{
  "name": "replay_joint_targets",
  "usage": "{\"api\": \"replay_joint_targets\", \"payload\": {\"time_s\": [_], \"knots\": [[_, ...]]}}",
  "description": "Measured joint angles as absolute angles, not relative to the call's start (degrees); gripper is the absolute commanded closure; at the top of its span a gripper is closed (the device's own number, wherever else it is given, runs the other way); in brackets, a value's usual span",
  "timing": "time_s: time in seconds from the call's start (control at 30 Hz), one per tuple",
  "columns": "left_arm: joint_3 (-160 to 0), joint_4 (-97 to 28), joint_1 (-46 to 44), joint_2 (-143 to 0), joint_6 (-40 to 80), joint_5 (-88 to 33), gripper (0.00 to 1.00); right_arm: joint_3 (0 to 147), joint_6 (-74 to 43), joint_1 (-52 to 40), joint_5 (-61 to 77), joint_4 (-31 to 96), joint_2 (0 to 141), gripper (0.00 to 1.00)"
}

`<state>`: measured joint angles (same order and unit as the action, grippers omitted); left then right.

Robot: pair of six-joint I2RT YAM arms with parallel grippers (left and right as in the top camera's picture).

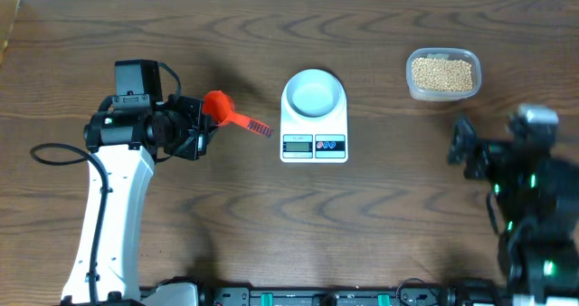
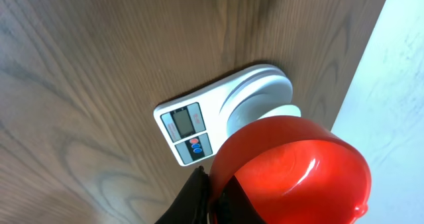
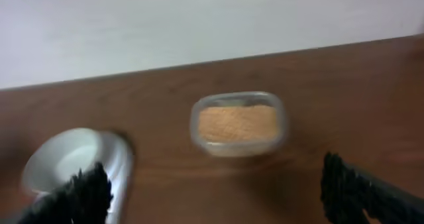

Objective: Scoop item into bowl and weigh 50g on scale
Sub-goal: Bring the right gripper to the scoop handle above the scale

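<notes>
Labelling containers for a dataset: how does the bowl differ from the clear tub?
The bowl is round and opaque pale white-blue; the tub is clear and rounded-rectangular. The bowl is empty; the tub holds beans. The bowl sits on the scale; the tub stands on the table. Both are open-topped.

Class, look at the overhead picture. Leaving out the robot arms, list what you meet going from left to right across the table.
red scoop → scale carrying the bowl → clear tub of beans
</notes>
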<state>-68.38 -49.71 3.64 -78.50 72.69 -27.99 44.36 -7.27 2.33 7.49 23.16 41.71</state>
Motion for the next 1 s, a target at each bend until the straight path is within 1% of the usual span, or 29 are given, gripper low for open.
{"api": "replay_joint_targets", "payload": {"time_s": [0.07, 0.2, 0.27, 0.33, 0.37, 0.43, 0.5, 0.63, 0.87, 1.0], "knots": [[-68.4, -49.7, 3.6, -78.5, 72.9, -28.7, 0.93, 48.2, -7.4, 2.3, 15.8, 22.7, 48.8, 0.01], [-68.4, -49.8, 3.6, -78.5, 73.3, -29.6, 0.93, 50.2, -9.0, 2.3, 33.5, 12.6, 57.9, 0.01], [-68.4, -49.8, 3.6, -78.5, 73.6, -29.8, 0.93, 50.3, -12.2, 2.3, 42.9, 5.6, 62.2, 0.01], [-68.4, -49.9, 3.6, -78.5, 74.0, -29.9, 0.93, 50.3, -14.9, 2.2, 48.0, 0.9, 64.6, 0.01], [-68.4, -49.9, 3.6, -78.5, 74.3, -29.9, 0.93, 50.5, -18.3, 1.8, 52.1, -3.6, 66.6, 0.03], [-68.4, -49.8, 3.6, -78.5, 75.2, -29.9, 0.93, 50.7, -23.0, 0.5, 55.9, -8.9, 69.2, 0.04], [-68.4, -49.9, 3.6, -78.5, 75.9, -29.9, 0.93, 50.7, -25.9, -1.3, 57.6, -11.5, 71.2, 0.06], [-68.4, -49.7, 3.6, -78.5, 76.6, -29.9, 0.93, 50.7, -29.5, -6.1, 58.0, -12.4, 74.3, 0.09], [-68.4, -49.7, 3.5, -78.5, 76.7, -29.9, 0.92, 50.7, -34.6, -15.9, 52.5, -12.5, 77.6, 0.09], [-68.4, -49.4, 2.0, -78.5, 76.7, -29.9, 0.93, 50.7, -35.7, -20.6, 50.5, -12.5, 78.8, 0.11]]}}
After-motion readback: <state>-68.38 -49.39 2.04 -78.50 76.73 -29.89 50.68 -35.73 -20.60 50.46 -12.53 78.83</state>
